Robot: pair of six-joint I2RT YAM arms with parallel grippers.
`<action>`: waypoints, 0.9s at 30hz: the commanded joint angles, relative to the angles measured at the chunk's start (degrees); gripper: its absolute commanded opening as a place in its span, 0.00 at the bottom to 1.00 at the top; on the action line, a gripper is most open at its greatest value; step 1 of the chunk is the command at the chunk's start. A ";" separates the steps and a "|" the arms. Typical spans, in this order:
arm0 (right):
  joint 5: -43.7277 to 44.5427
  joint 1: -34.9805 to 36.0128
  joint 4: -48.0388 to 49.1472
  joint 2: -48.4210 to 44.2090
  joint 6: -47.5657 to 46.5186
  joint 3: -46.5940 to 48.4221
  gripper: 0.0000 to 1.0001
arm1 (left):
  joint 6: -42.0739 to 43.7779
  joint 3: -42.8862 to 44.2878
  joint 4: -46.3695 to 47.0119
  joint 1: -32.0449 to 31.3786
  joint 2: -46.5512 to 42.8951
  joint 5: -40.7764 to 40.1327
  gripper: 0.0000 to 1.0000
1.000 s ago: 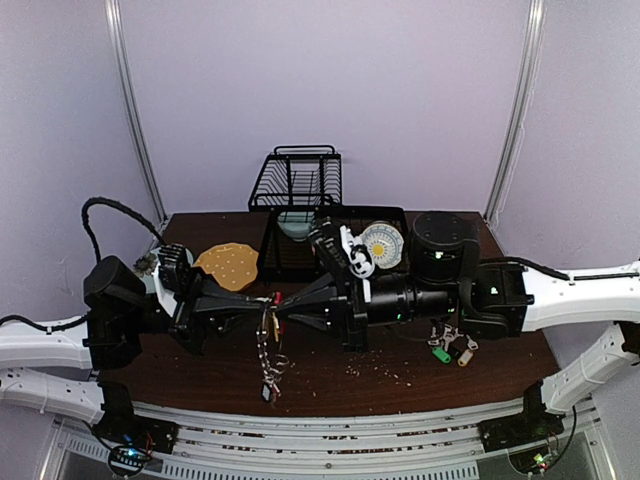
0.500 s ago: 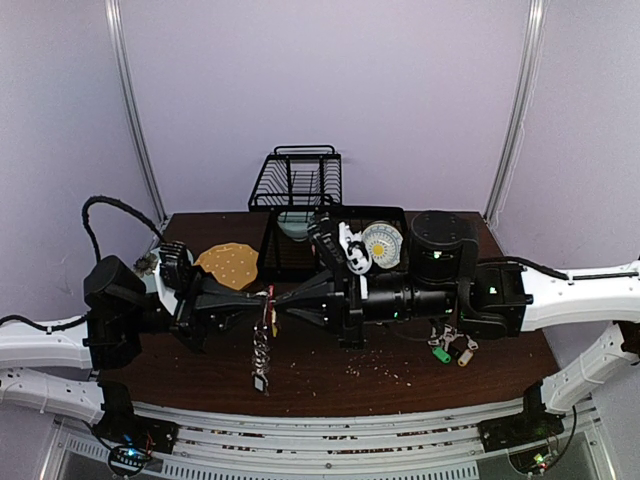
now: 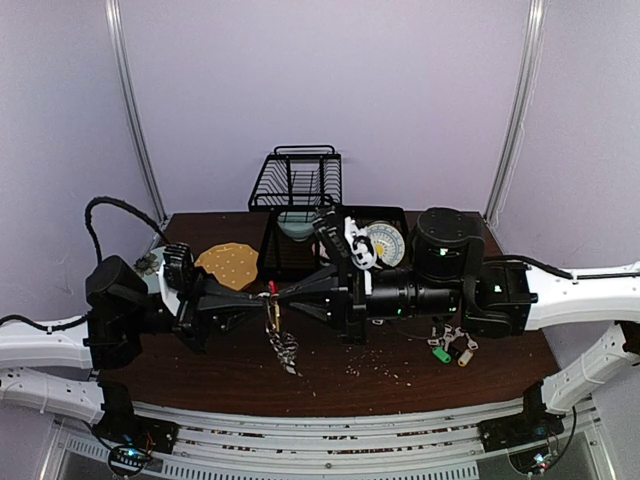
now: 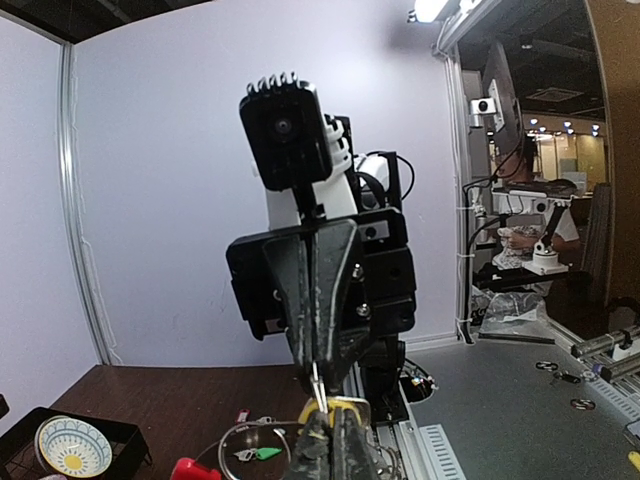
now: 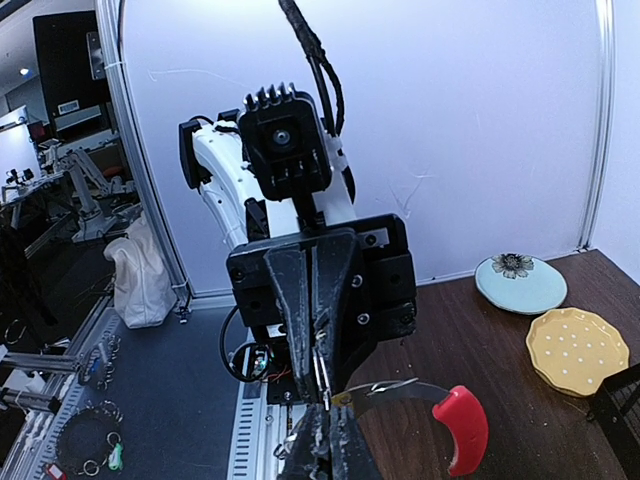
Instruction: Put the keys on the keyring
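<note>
Keys (image 3: pixel 285 348): dangling in a cluster above the worktop (image 3: pixel 220 375), under the keyring (image 3: pixel 271 289). Left fingers (image 3: pixel 245 303), right fingers (image 3: pixel 305 299): clenched tip to tip, apparently both on the ring. Step: threading. Next: fine alignment of key to ring, steady grip.

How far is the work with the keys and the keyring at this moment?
Done: the keyring is held above the table, with keys hanging from it. In hand: the left gripper and the right gripper, both shut, pinch the ring tip to tip beside its red sleeve. Left: threading the keys still lying on the table; after that, probably setting the ring down.
</note>
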 commanded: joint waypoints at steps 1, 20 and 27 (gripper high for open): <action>3.49 -1.23 -0.22 -1.21 0.00 1.44 0.00 | 2.58 1.01 -0.39 -0.39 -0.93 1.97 0.00; 2.70 -1.05 -12.59 6.99 3.05 10.74 0.00 | 20.26 5.45 -19.72 -3.56 -1.19 -23.45 0.00; -3.48 0.72 -15.53 11.10 3.06 15.50 0.00 | 19.21 4.12 -15.52 -3.58 -1.62 -25.39 0.00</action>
